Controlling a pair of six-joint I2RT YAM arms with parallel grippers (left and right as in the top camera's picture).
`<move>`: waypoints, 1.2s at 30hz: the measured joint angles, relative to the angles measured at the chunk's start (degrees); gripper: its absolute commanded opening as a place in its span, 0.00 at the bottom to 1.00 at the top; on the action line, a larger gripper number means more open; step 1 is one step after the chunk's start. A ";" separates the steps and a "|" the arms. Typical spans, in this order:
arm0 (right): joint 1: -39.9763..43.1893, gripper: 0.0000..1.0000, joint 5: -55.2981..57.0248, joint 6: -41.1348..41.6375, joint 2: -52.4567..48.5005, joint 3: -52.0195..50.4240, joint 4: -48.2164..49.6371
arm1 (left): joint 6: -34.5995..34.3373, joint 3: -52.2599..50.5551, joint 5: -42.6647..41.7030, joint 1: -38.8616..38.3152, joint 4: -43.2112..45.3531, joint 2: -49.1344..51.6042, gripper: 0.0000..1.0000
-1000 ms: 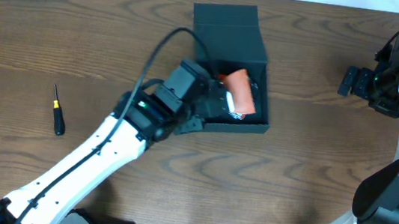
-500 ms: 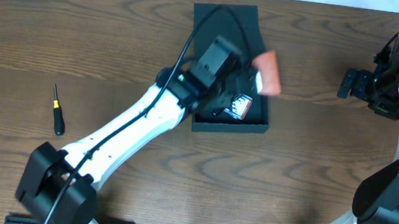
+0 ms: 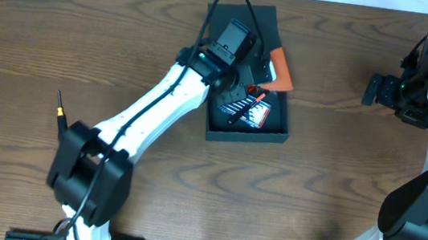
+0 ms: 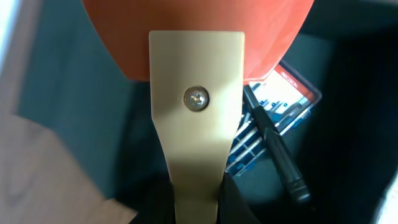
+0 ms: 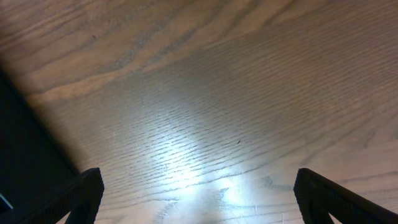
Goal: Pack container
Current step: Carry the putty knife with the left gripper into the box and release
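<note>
At near left on the wooden surface, a small screwdriver. Further in, at the centre, the container, open, with a bit set and a thin black tool inside. Over its far right part, the left fingers pinching the cream handle of an orange scraper. At far right, the right fingers spread wide above the wood. Farthest, the flap lid folded back.

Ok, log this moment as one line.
left end effector: shut on scraper, above container | right end effector: open, over table | container: lid open, bit set and black screwdriver inside
</note>
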State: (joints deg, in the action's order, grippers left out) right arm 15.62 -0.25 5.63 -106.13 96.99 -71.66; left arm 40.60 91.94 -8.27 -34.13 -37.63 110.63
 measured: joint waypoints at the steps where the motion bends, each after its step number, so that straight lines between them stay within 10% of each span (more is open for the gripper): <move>1: 0.00 0.99 0.00 0.00 0.00 0.00 0.00 | -0.09 0.00 -0.26 -0.04 -0.07 0.55 0.06; 26: 0.00 0.99 0.02 -0.22 0.00 0.00 -0.31 | -0.09 -0.04 -0.79 0.13 0.24 7.76 0.08; 29: 0.02 0.99 0.04 -0.28 0.00 0.00 -0.42 | 0.04 -0.04 -0.83 0.31 0.35 7.76 0.63; 33: 0.07 0.99 0.02 -0.50 0.00 0.00 -0.52 | -0.15 -0.04 -0.83 0.39 0.48 7.76 0.99; 36: 0.15 0.99 0.04 -0.68 0.00 0.00 -0.59 | -0.35 -0.04 -0.81 0.39 0.39 7.76 0.99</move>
State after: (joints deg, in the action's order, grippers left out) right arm 15.77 -0.21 4.95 -106.13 96.99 -72.25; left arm 40.25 91.90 -9.08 -33.74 -37.23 118.39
